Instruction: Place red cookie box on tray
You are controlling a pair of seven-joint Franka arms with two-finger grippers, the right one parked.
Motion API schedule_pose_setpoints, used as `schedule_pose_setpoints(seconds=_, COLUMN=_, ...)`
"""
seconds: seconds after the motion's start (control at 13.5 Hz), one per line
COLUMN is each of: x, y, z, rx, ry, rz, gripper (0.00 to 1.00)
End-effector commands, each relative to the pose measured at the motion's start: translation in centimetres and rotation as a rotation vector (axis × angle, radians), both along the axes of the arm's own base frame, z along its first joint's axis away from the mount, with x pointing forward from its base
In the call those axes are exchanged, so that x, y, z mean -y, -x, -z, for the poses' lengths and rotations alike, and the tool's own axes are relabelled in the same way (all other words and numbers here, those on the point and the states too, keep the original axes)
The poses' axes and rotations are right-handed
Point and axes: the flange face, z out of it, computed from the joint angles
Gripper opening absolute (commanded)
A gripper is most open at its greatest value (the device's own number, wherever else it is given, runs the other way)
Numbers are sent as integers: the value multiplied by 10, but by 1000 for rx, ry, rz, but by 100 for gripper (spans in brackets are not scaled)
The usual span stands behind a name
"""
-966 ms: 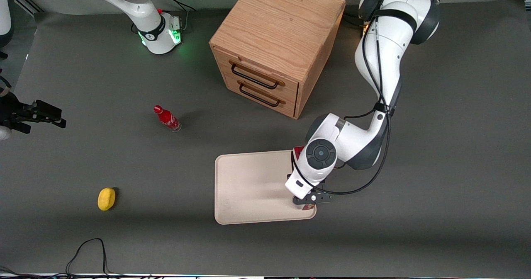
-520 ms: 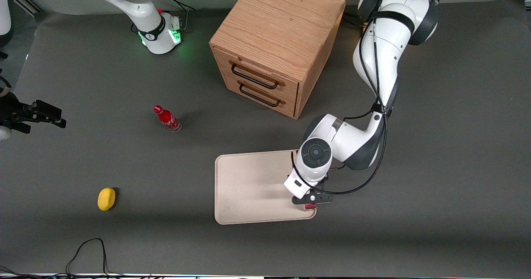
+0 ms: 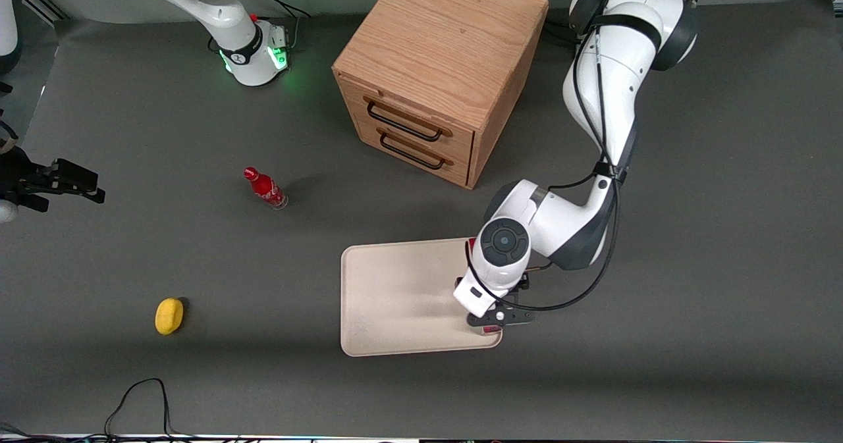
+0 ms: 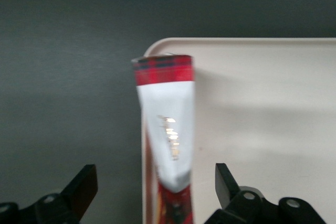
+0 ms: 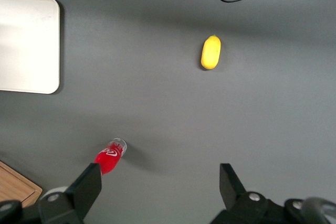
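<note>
Slightly lifted end effector [image 4: 152, 190], jaws wide, above slim red cookie box [image 4: 167, 135] along smooth tray [image 4: 262, 129] rim.

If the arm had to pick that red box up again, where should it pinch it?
Probably across the narrow width, mid-length, coming straight down from above. The red box lies flat and long along the tray edge, its long sides free. The gripper hangs open right above it, one finger on each side.

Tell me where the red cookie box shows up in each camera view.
Front view: red cookie box mostly hidden under the gripper, on the tray's edge toward the working arm.
Left wrist view: box between open fingers, along the tray rim.
Right wrist view: not visible.
Shared landmark: tray.
</note>
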Motion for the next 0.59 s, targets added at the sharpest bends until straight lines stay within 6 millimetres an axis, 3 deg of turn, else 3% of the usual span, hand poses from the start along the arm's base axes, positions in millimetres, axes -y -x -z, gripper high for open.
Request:
schedule_pose_setpoints(seconds=0.0, x=-45, y=-6, z=-55, rx=-48, ry=-30, rz=-61, gripper=100)
schedule_pose_setpoints(seconds=0.15, x=-67, y=2, z=-94, rx=-94, ry=-54, rz=-74, gripper=100)
schedule_pose_setpoints(seconds=0.37, x=-107, y=35, z=-149, rx=-131, ry=-54, rz=-19, gripper=98)
schedule_pose_setpoints(seconds=0.52, x=-152, y=54, z=-174, rx=-136, ry=-33, rz=-43, gripper=100)
